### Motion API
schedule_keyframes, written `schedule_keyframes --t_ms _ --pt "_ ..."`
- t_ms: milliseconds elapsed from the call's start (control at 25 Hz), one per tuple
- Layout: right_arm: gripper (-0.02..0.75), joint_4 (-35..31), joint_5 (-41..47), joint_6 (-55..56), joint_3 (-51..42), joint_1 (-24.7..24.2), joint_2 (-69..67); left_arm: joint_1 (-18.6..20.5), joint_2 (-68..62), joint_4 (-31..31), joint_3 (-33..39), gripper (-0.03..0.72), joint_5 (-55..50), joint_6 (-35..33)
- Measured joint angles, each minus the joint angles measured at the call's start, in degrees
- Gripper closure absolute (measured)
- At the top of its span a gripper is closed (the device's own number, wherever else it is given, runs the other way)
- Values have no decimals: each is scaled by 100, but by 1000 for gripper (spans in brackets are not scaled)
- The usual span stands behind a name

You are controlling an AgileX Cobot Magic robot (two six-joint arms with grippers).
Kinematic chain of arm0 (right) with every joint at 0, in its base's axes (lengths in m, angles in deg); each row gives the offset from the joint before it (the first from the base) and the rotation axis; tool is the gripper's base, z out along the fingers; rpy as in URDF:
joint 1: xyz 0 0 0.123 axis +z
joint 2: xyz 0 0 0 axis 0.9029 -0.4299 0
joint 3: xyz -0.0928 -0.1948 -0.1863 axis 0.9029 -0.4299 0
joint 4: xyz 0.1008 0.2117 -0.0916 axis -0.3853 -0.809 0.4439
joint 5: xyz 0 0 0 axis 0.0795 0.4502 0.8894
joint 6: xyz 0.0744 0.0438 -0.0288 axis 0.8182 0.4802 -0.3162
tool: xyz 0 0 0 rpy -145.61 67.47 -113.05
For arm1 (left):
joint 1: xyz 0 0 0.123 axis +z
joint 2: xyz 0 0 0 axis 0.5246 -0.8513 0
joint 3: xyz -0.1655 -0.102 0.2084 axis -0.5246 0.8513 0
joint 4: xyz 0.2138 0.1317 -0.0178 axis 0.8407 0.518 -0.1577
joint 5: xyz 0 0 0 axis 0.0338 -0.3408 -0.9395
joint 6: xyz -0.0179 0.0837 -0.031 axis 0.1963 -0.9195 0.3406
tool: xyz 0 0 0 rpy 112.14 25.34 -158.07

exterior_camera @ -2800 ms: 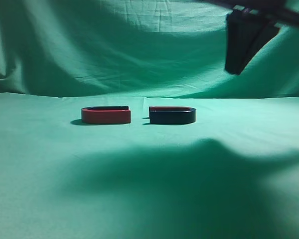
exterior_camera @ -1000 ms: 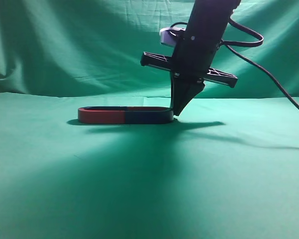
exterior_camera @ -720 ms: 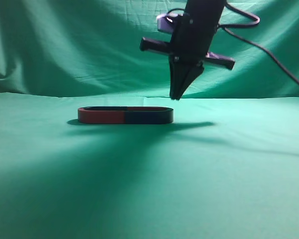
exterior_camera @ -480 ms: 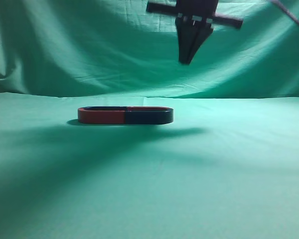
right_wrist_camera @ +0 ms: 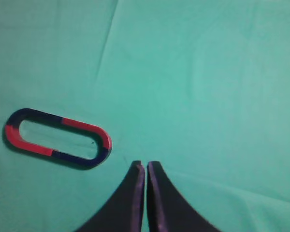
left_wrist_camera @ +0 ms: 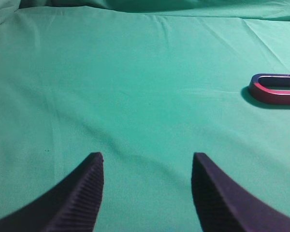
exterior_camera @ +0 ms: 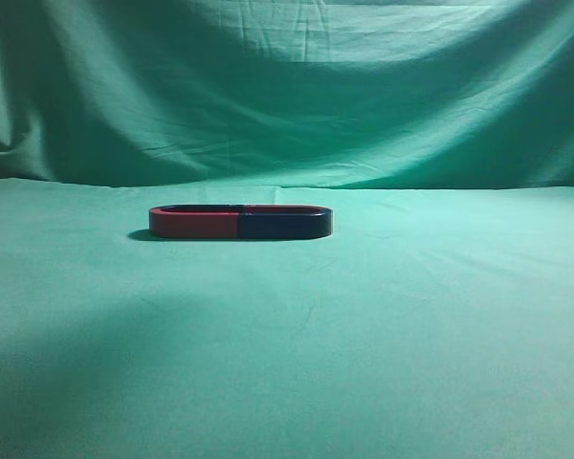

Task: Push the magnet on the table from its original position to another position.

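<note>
The dark navy magnet (exterior_camera: 285, 225) lies on the green table (exterior_camera: 402, 316), its open end against the red magnet (exterior_camera: 193, 224), so the two form one closed oval. Neither gripper shows in the exterior view. In the right wrist view the oval lies at the left, and its navy stretch (right_wrist_camera: 79, 159) is nearest my right gripper (right_wrist_camera: 146, 165). That gripper is shut and empty, above the cloth and clear of the oval. My left gripper (left_wrist_camera: 147, 157) is open and empty, far to the left. Only part of the oval shows at the left wrist view's right edge.
Wrinkled green cloth (exterior_camera: 297, 86) hangs as a backdrop behind the table. Bare cloth (left_wrist_camera: 135, 87) lies between my left gripper and the oval.
The navy magnet slid left from a gap until it met the red one. My shut right gripper, then at its right end, rose and left the exterior view.
</note>
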Motion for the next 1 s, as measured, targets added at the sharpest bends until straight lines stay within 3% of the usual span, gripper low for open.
schedule_keyframes --t_ms 360,600,1000 --pt "738 50 57 14 -473 51 1403 0 0 0 0 316 0 0" --pt "738 55 -177 106 -2015 60 2605 0 0 0 0 316 0 0" --pt "738 55 -2353 168 -5093 60 4633 0 0 0 0 316 0 0"
